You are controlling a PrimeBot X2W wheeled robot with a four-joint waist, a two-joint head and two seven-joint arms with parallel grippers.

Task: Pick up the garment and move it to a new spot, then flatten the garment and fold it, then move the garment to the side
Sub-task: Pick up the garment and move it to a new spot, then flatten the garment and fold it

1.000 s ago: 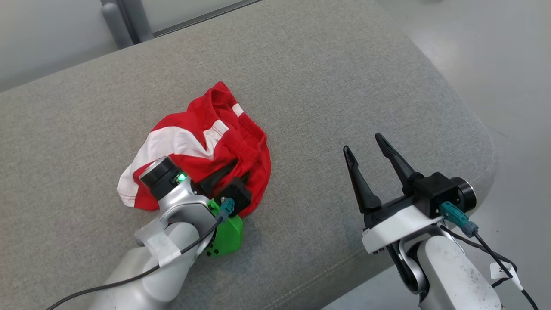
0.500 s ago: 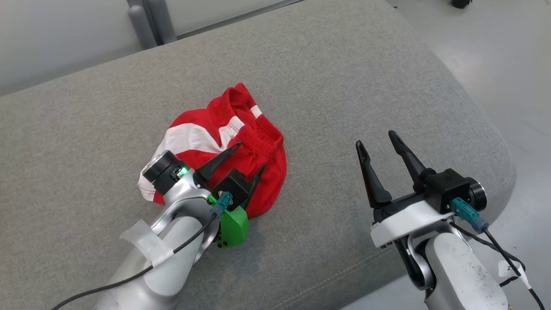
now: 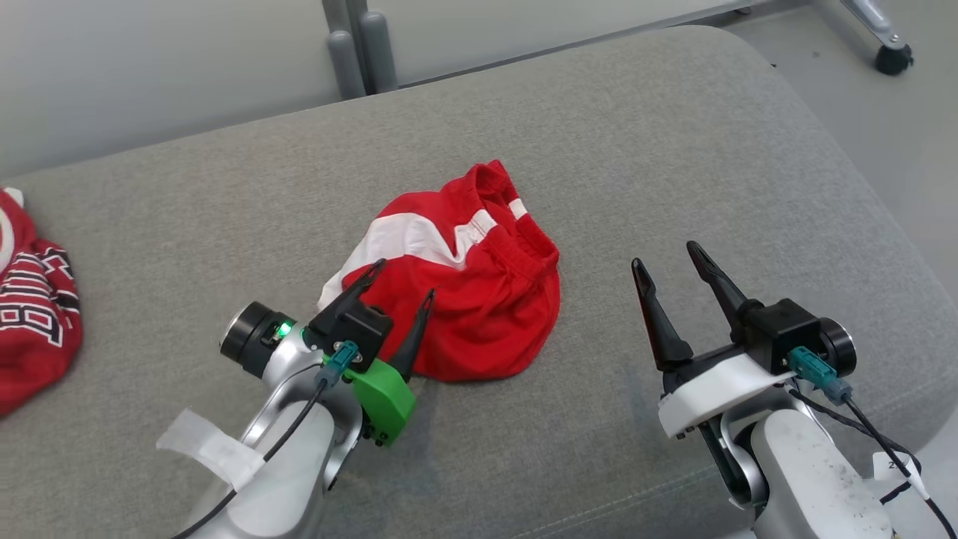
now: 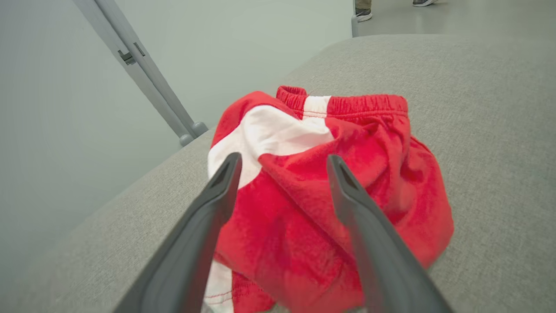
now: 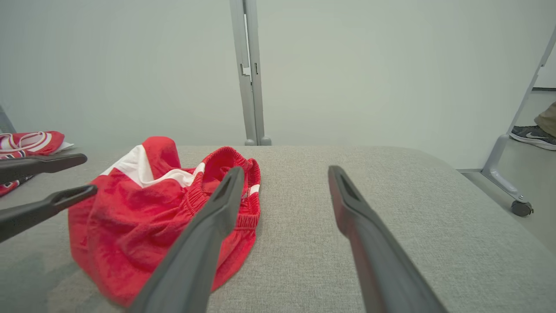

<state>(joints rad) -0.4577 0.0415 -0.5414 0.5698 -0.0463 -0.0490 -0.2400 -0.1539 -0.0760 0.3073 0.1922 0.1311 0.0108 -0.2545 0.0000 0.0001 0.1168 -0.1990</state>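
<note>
Garment (image 3: 471,292): red shorts with white panels, lying crumpled near the middle of the grey cushion (image 3: 636,135). The elastic waistband faces right, slightly toward the far edge. No part of it is lifted.

Left gripper (image 3: 406,278): fingers released and spread wide, nothing between them. The fingertips point at the near-left edge of the garment and overlap it in the head view. Contact with the cloth cannot be confirmed. In the left wrist view the gripper (image 4: 282,158) frames the garment (image 4: 369,174) directly ahead.

Right gripper (image 3: 664,254): fingers released and spread wide, empty. It hangs above bare cushion to the right of the garment, apart from it. In the right wrist view the gripper (image 5: 286,169) points across the cushion, with the garment (image 5: 143,204) to its left.

Other items: a second red garment with lettering (image 3: 30,299) lies at the left end of the cushion, well apart from the shorts. Two grey posts (image 3: 359,52) stand behind the cushion.
</note>
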